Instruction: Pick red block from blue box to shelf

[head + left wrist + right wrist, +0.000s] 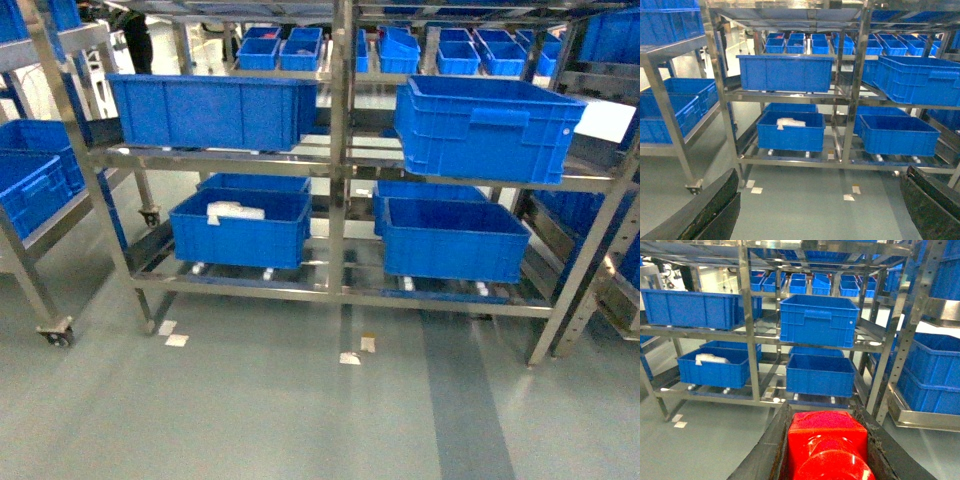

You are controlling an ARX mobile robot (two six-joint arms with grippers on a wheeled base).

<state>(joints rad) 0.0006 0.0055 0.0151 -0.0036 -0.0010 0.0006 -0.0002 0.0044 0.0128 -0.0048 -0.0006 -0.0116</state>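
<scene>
Right claw [827, 460] is clamped on the red block [826, 440], well short of the shelf [747, 335]; left claw [820, 210] stands apart, empty. Carrying is the step in hand, I judge; next comes reaching onto a rail between the blue crates [817, 320].

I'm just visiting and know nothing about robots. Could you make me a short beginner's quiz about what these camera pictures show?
1. True or false: the right gripper is shut on the red block.
2. The white item lies in a crate on which level of the shelf? A) upper B) lower
3. What state is the left gripper in?

Key: 1 true. 2 B, the lower left crate. 3 Open, nothing between its fingers.
</scene>
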